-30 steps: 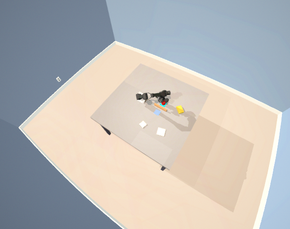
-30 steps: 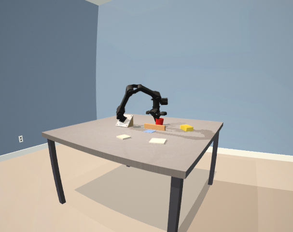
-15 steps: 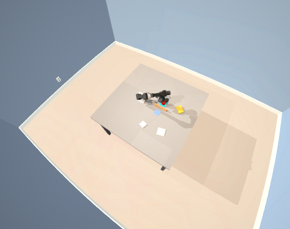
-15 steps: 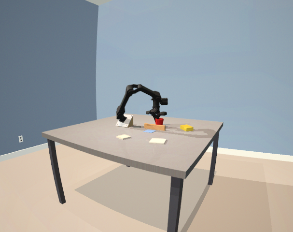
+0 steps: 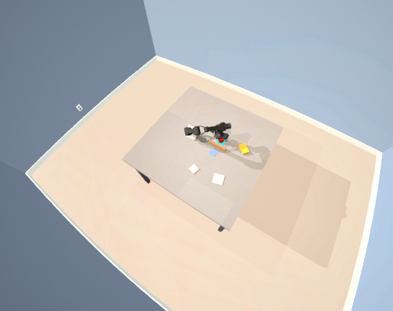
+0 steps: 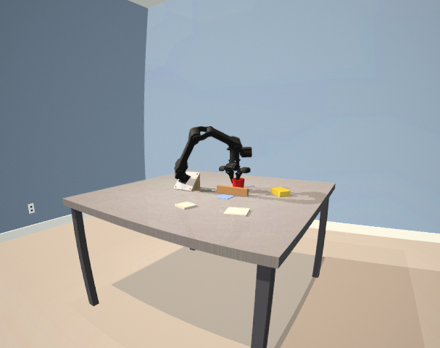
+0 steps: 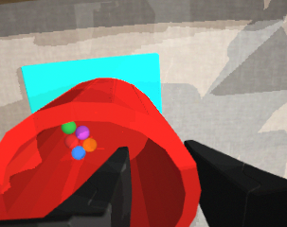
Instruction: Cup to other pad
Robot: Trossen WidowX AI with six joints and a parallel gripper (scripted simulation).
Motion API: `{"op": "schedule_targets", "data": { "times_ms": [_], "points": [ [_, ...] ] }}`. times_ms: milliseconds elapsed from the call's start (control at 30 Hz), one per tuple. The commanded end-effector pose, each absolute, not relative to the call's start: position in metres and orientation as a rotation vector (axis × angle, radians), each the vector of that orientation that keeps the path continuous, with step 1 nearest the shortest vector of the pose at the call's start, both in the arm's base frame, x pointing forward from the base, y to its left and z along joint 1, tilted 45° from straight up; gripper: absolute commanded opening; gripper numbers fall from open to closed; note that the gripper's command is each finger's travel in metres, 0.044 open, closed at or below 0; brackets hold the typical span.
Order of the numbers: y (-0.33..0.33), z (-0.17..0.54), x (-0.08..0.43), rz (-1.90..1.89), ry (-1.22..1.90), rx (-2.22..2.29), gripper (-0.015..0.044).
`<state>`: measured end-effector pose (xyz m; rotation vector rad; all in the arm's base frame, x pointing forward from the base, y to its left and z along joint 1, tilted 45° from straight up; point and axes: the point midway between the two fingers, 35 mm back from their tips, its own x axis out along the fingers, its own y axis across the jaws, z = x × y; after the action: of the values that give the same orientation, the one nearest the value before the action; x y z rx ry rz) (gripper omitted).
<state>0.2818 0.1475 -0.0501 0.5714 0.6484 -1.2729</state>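
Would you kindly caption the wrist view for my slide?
Hand open astride the wall of the red cup of marbles on the cyan pad.
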Motion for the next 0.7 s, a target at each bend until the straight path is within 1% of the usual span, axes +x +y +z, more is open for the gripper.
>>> {"op": "schedule_targets", "data": {
  "times_ms": [0, 667],
  "points": [
    [0.151, -0.047, 0.282, -1.273, 0.648, 0.577, 0.0128],
    [0.170, -0.028, 0.277, -1.274, 0.650, 0.570, 0.0128]
  ]
}}
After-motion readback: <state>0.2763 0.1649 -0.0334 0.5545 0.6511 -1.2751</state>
